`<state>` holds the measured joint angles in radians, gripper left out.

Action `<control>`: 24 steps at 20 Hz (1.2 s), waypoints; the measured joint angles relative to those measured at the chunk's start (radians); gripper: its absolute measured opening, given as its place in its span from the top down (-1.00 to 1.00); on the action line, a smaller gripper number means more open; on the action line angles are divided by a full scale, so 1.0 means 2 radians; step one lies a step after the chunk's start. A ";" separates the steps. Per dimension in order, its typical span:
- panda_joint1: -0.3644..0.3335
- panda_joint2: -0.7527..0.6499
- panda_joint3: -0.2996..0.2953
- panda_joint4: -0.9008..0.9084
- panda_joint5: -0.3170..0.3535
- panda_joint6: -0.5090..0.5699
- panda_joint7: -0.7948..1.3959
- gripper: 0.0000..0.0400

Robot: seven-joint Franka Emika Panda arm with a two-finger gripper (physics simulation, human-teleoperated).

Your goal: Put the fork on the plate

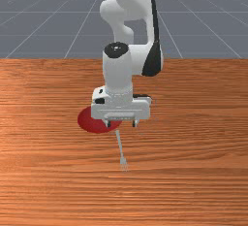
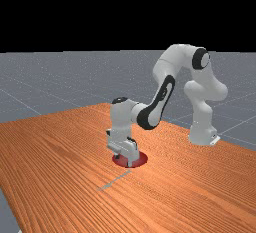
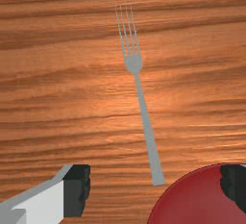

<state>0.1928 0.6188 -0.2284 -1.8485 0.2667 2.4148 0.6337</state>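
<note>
The empty, wide-open gripper (image 1: 121, 123) should be moved nearer in the front view, the fork (image 3: 146, 122) pinched mid-handle, clear of the red plate (image 3: 192, 199).

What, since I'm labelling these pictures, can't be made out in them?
- Front view: the far right part of the plate, hidden behind the gripper.
- Front view: the upper arm and base, cut off by the top edge.
- Far view: the separate tines of the fork, too thin to count.
- Wrist view: the rest of the plate, cut off by the picture's edge.
</note>
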 joint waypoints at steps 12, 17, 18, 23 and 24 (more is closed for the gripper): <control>-0.010 0.169 -0.004 0.192 0.007 -0.040 0.046 -0.85; -0.016 0.172 -0.005 0.193 0.015 -0.016 0.070 -0.33; -0.016 0.171 -0.006 0.190 0.014 -0.013 0.069 -0.27; -0.004 0.155 -0.010 0.163 0.009 -0.004 0.075 0.45; -0.002 0.151 -0.011 0.159 0.009 -0.003 0.075 0.45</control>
<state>0.1888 0.9209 -0.2498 -1.5309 0.2838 2.4080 0.7836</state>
